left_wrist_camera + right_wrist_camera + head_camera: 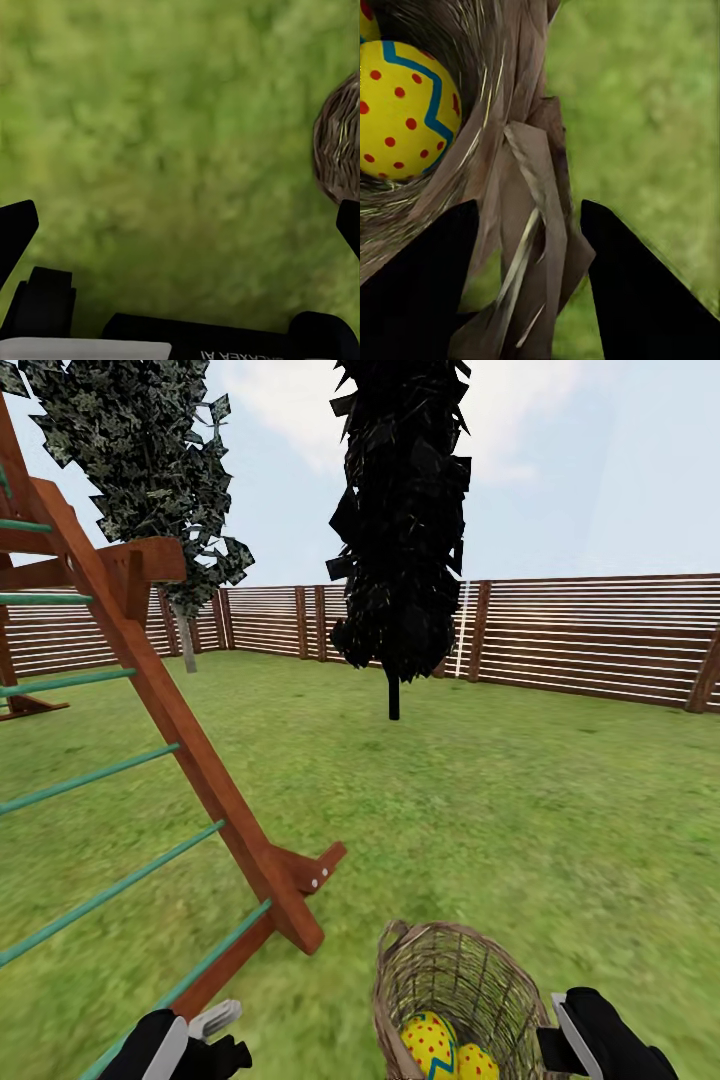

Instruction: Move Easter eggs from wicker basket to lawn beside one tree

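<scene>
A: Wicker first. Your right gripper [529,281] straddles the wicker basket [455,985] rim, one finger inside, one outside, jaws closed on the weave between them. You're clamping basket, not egg, and a lift probably drags or tips the whole thing.

B: Left to right, quick?

A: Wooden climbing frame [190,760] with green rungs runs down the left. Your left gripper [205,1040] hangs beside its foot over bare lawn [165,135], fingers apart, nothing in them, the basket off to its side. Then the basket with Easter eggs [432,1045] at the bottom, two showing in the head view. Then the right gripper at the basket's right rim.

B: Egg relative to the right gripper?

A: Inside the wall, deeper down and off to the side of the inner finger, not between the fingers. Third egg I can't confirm.

B: Other risks?

A: The left arm sits close to the frame's leg; a swing could knock it. The only trees ahead are dark, narrow ones by the fence.
</scene>
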Tool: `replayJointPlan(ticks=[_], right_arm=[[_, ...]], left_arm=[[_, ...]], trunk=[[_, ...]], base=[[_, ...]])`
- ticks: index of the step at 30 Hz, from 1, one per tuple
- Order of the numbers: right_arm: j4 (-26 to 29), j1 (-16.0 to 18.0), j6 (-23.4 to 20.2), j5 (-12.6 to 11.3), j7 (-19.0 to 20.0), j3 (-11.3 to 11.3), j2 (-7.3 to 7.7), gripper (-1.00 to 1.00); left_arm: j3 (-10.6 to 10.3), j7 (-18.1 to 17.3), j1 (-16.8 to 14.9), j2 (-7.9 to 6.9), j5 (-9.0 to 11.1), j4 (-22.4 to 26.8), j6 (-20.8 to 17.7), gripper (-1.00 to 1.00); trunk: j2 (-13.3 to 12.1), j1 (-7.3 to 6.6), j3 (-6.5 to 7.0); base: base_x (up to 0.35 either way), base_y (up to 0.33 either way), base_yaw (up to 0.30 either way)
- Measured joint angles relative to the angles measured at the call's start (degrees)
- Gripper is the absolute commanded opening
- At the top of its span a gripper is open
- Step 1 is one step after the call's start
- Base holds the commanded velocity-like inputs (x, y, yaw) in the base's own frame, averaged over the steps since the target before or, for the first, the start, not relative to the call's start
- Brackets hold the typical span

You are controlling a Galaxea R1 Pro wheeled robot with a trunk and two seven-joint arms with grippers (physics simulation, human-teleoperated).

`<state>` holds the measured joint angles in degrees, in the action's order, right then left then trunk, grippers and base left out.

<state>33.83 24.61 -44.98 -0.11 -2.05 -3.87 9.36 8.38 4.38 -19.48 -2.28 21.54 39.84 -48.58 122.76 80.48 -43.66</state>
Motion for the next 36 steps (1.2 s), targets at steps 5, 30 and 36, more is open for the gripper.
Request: replayJointPlan(ticks=[5,30,36], right_arm=[[-0.07,-0.01,0.04,-0.62,0.05,-0.06,-0.02,-1.00],[-0.07,-0.01,0.03,-0.18,0.13,0.08,-0.05,-1.00],[-0.14,-0.01,0.13,-0.34,0.15,0.01,-0.01,-1.00]], left_arm=[[0.00,0.00,0.00,-0.02,-0.01,-0.01,0.03,1.00],[-0.05,0.00,0.00,0.07,-0.16,0.00,0.04,1.00],[-0.06,0.00,0.00,0.07,-0.16,0.00,0.05,1.00]], trunk=[[0.00,0.00,0.00],[0.00,0.00,0.00],[0.00,0.00,0.00]], base=[[0.000,0.000,0.000],[0.000,0.000,0.000],[0.000,0.000,0.000]])
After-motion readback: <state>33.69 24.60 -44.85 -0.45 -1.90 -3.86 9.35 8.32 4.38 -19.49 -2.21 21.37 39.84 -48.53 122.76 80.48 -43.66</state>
